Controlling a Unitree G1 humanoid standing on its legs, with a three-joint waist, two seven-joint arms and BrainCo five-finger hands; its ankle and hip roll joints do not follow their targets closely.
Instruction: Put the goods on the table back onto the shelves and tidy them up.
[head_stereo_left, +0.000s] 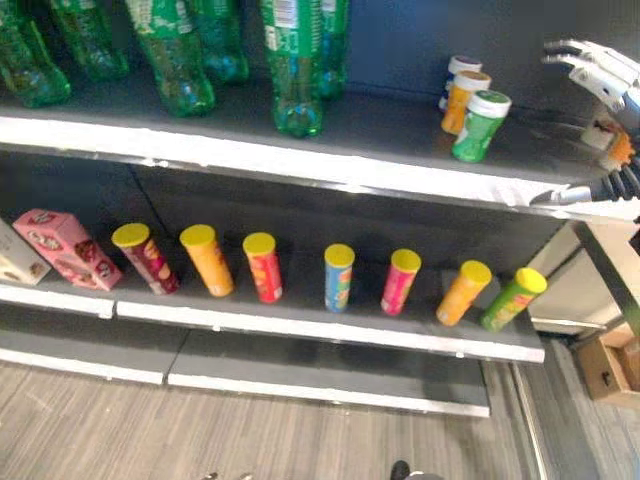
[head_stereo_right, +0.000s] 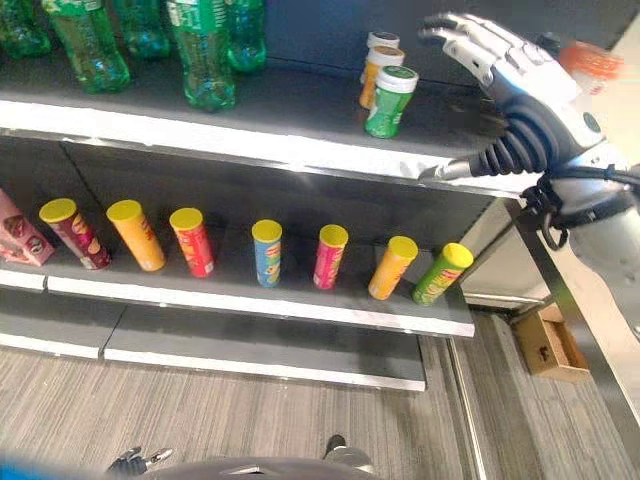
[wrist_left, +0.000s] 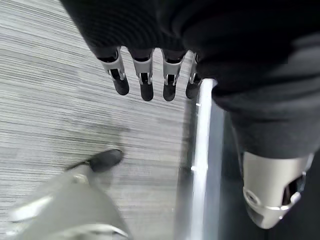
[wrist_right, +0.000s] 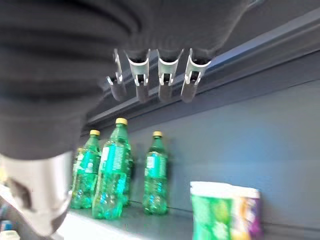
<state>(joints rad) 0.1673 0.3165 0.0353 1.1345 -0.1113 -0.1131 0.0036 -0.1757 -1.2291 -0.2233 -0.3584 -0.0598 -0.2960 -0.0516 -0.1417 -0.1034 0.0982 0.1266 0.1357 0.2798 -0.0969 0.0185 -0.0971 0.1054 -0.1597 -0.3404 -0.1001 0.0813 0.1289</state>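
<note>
Lighting is even and moderately bright, falling from overhead. The pale front edge of the dark upper shelf (head_stereo_left: 300, 160) glares white, while the recess beneath it sits in shadow. The clear green plastic bottles (head_stereo_left: 297, 70) carry small highlights. The right robot hand (head_stereo_right: 500, 55) shows slight motion blur, and an orange item behind it is smeared. Straight shelf lines bow towards the corners. In the right wrist view, the green-and-white tub (wrist_right: 217, 210) is soft.

Seven yellow-lidded tubes (head_stereo_left: 339, 277) line the lower shelf; three small white-capped cans (head_stereo_left: 480, 125) above; one pink box (head_stereo_left: 67, 248).
</note>
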